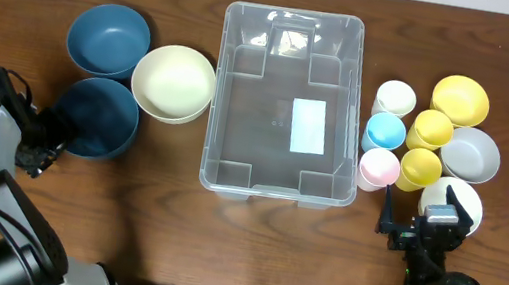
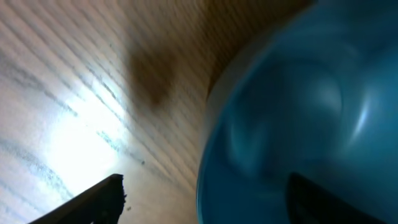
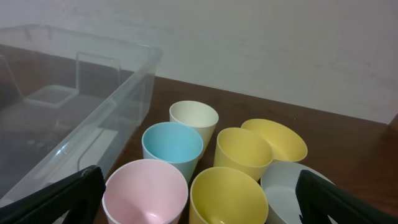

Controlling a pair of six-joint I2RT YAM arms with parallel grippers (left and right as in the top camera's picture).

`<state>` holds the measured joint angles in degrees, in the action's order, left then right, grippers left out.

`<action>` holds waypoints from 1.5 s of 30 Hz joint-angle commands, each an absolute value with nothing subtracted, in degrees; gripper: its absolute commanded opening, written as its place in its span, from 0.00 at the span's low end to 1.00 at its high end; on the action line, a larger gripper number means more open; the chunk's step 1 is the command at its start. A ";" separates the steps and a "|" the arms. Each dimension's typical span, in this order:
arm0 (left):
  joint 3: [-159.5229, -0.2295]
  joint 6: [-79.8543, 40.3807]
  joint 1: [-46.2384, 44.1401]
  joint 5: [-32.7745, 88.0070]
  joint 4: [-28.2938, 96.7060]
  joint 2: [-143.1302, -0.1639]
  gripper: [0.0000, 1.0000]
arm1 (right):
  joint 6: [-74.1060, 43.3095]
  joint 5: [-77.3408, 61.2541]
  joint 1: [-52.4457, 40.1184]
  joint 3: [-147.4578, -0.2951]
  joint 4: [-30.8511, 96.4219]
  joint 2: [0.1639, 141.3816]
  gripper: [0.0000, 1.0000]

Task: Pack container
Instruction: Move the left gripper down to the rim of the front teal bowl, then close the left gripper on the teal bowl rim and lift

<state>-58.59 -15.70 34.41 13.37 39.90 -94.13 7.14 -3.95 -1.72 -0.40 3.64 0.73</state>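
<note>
The clear container (image 1: 284, 101) stands empty mid-table with a white label (image 1: 308, 126) on its floor; its corner (image 3: 93, 93) shows in the right wrist view. My left gripper (image 1: 45, 145) is at the near-left rim of the lower dark blue bowl (image 1: 96, 117). In the left wrist view this gripper (image 2: 205, 200) is open and straddles the blue bowl's (image 2: 298, 118) rim, with one finger over the table and the other inside the bowl. My right gripper (image 1: 427, 229) (image 3: 202, 202) is open and holds nothing, just in front of the cups.
A second dark blue bowl (image 1: 108, 39) and a cream bowl (image 1: 173, 82) sit left of the container. On the right are pink (image 3: 146, 190), light blue (image 3: 172, 144), white (image 3: 194, 116) and yellow (image 3: 229, 196) cups, plus yellow (image 1: 460, 99), grey (image 1: 470, 155) and white (image 1: 463, 199) bowls.
</note>
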 commanded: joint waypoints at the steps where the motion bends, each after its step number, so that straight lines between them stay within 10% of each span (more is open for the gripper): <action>1: -58.39 -15.05 34.70 13.52 39.07 -95.77 0.69 | 7.55 -4.34 -1.41 -0.32 3.86 0.67 0.99; 4: -58.39 -15.05 34.70 13.52 38.20 -96.18 0.51 | 7.55 -4.34 -1.41 -0.32 3.86 0.67 0.99; 16: -58.39 -15.03 34.70 13.50 36.32 -96.18 0.38 | 7.55 -4.34 -1.41 -0.32 3.86 0.67 0.99; 45: -57.63 -15.05 34.63 13.50 34.09 -96.25 0.38 | 7.55 -4.34 -1.41 -0.32 3.86 0.67 0.99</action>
